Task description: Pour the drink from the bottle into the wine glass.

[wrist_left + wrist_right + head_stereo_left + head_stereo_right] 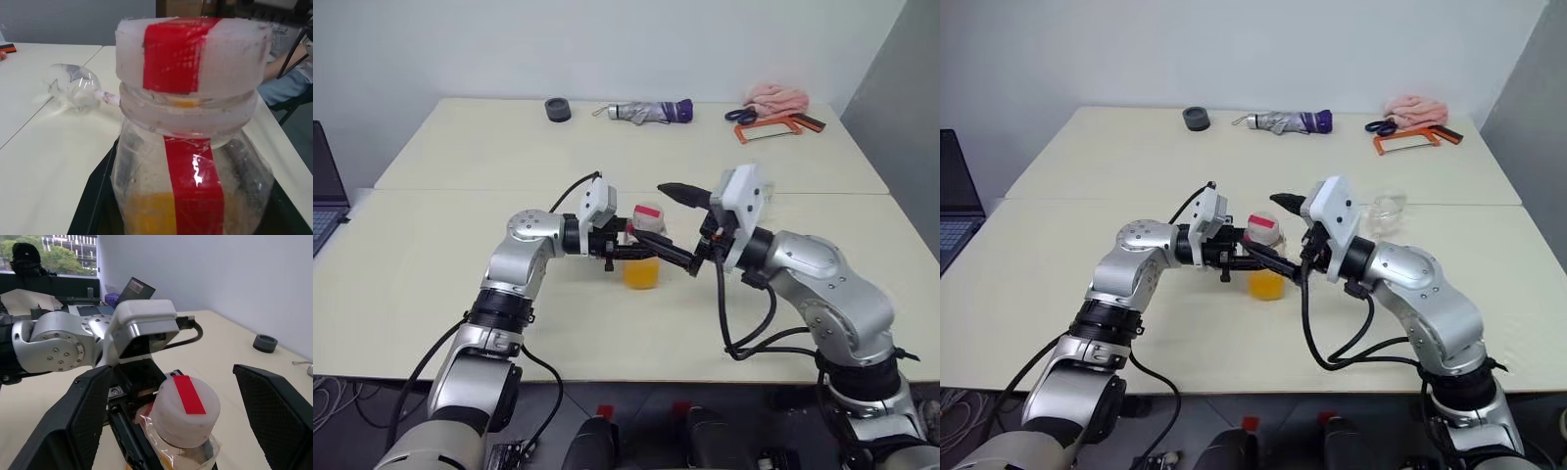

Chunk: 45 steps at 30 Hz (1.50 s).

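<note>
We see the bottle (643, 250) at frame centre hemmed in by the left gripper (651, 247) and right gripper (690, 225); bare table (431, 264) at left and lower centre lies open.

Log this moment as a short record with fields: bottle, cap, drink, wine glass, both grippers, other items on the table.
bottle: upright, held above the table by the left gripper
cap: on, white with a red strip
drink: orange, low in the bottle
wine glass: clear, on the table behind the right arm, no drink visible in it
left gripper: shut on the bottle
right gripper: open, fingers either side of the cap, not touching
far table edge: folded umbrella, black tape roll, orange hacksaw, pink cloth
</note>
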Tool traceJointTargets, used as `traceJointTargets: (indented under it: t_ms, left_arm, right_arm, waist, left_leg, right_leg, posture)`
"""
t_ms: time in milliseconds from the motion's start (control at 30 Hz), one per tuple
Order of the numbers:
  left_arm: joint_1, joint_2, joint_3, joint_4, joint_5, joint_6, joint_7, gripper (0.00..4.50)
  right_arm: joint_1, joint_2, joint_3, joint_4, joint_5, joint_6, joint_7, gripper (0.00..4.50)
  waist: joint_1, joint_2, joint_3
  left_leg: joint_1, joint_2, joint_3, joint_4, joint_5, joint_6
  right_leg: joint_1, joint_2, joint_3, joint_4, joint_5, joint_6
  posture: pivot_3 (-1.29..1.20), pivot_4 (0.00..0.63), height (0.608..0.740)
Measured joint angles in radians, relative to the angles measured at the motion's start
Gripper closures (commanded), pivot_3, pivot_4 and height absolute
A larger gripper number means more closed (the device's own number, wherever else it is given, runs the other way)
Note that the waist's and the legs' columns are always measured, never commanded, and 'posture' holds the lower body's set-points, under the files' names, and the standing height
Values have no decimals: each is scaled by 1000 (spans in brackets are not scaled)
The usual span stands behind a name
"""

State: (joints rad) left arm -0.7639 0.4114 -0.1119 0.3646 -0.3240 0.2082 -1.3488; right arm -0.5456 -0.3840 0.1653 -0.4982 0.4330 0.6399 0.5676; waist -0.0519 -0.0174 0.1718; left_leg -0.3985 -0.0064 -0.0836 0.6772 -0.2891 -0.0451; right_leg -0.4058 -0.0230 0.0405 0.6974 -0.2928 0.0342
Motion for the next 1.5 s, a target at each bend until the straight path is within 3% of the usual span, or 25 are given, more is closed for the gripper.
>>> traceJointTargets:
  t_ms: [1500]
  left_arm:
    - [-9,1,-2,0,-2,-52,2,2734]
  right_arm:
    - [-11,62,13,50,-95,-21,-46,321]
  waist:
    - [-2,0,0]
  left_leg:
    - [0,0,0,0,0,0]
  right_leg:
    - [0,0,0,0,0,0]
  posture:
    - [0,150,740]
